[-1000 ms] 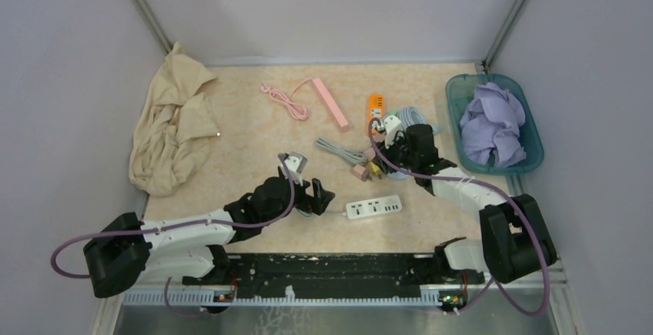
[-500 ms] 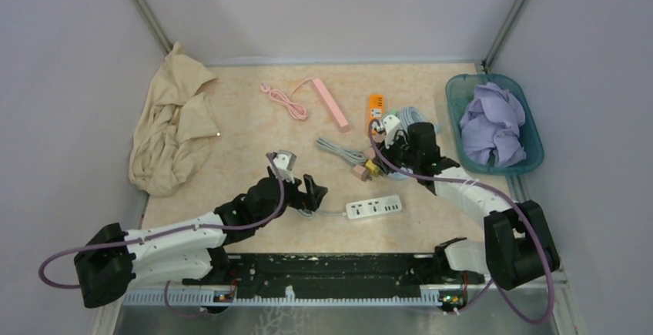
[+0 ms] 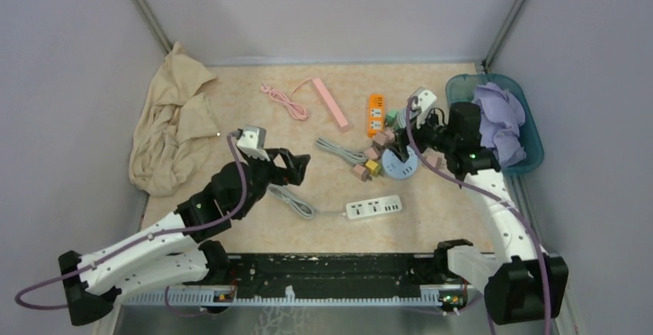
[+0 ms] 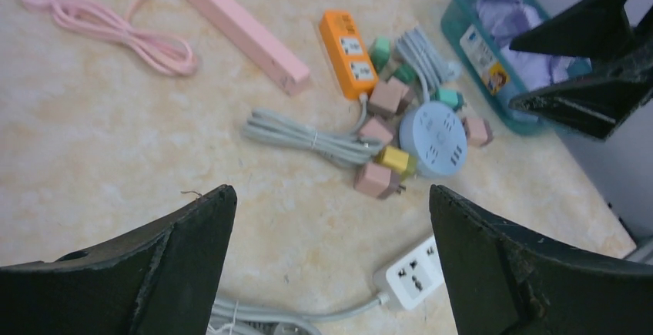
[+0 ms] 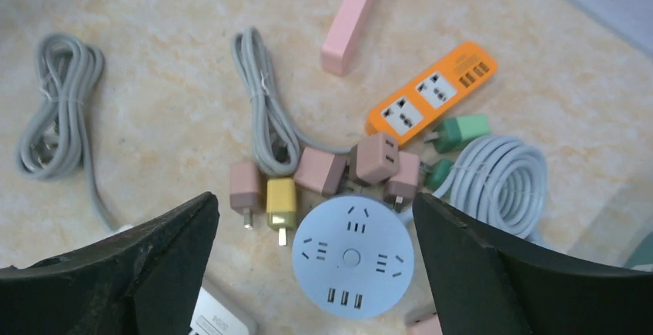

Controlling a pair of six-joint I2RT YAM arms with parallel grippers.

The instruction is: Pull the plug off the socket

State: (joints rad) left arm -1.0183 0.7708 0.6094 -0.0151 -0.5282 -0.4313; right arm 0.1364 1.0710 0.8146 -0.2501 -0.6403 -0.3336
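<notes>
- We see a tabletop (image 3: 231,96) with a pale beige, marbled surface, matt and lightly mottled.
- A plain grey-lilac back wall (image 3: 323,11) closes its far edge.
- A left wall (image 3: 54,119) and a right wall (image 3: 593,58) of the same colour stand along its sides.
- Slim metal posts rise from the far corners, one on the left (image 3: 142,8), one on the right (image 3: 510,15).
- A black rail (image 3: 331,269) runs along the near edge.
- We find the light soft and even, with faint shadows.

The table (image 3: 231,119) carries a beige cloth (image 3: 169,131) far left, a pink strip (image 3: 331,104) and orange strip (image 3: 375,114) far centre, a round socket (image 3: 400,165) with plugs (image 3: 359,172) along its left, a white strip (image 3: 373,207) near, and a teal bin (image 3: 460,81) far right.
</notes>
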